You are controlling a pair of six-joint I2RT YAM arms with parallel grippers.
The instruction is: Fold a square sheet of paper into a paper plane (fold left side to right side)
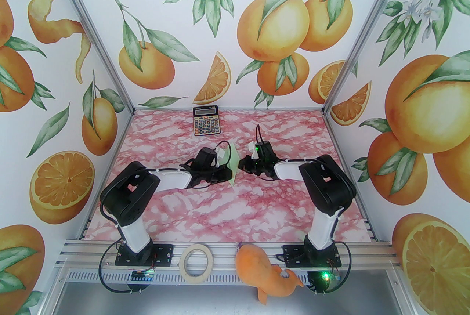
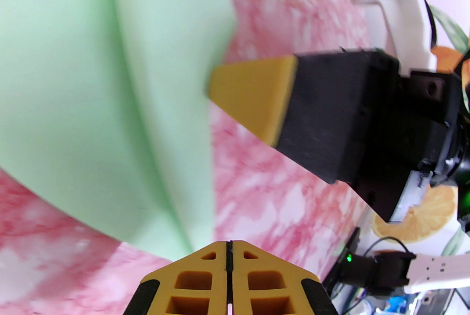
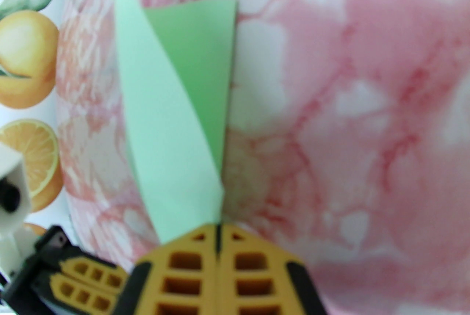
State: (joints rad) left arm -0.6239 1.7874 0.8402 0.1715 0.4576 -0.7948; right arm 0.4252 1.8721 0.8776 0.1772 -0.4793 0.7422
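Note:
The square sheet of paper (image 1: 232,163), pale green, lies on the middle of the pink marbled table (image 1: 227,210), pinched between both arms. My left gripper (image 1: 227,176) is shut on its lower edge; in the left wrist view the sheet (image 2: 91,86) bulges with a soft crease above the closed tips (image 2: 229,251). My right gripper (image 1: 241,163) is shut on the right edge. In the right wrist view the paper (image 3: 165,115) is doubled over in two layers that meet at the closed tips (image 3: 217,232). The paper plane is not yet finished.
A black-and-orange calculator (image 1: 205,120) lies at the back edge of the table. A roll of beige tape (image 1: 197,263) and an orange plush toy (image 1: 268,269) sit on the front rail between the arm bases. Printed walls close in three sides.

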